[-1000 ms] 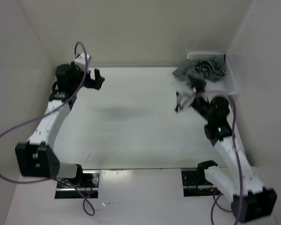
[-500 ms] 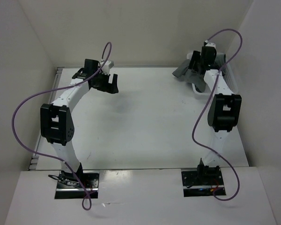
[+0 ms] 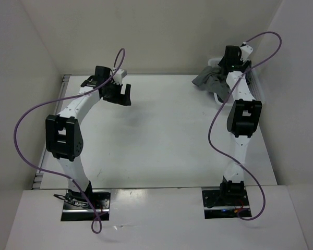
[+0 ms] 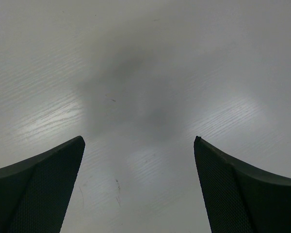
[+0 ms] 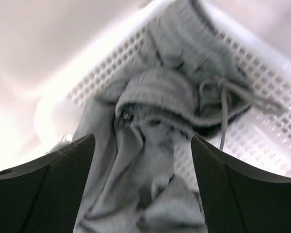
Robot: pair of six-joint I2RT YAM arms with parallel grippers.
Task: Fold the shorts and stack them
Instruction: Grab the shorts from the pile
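Right gripper (image 5: pixel 141 143) seemingly farther over shorts (image 5: pixel 157 92)

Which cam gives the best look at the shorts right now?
Right wrist: the shorts fill the frame, waistband and drawstring clear, crumpled in the white basket. Top external shows only a small grey heap at the far right corner. Left wrist shows bare table, no shorts.

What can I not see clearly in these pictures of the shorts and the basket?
- Right wrist view: the shorts lie bunched in the basket, so their legs cannot be told apart; the lower edge cuts them off.
- Same view: whether the right pincer touches the fabric is unclear.
- Top view: the right arm covers most of the basket.
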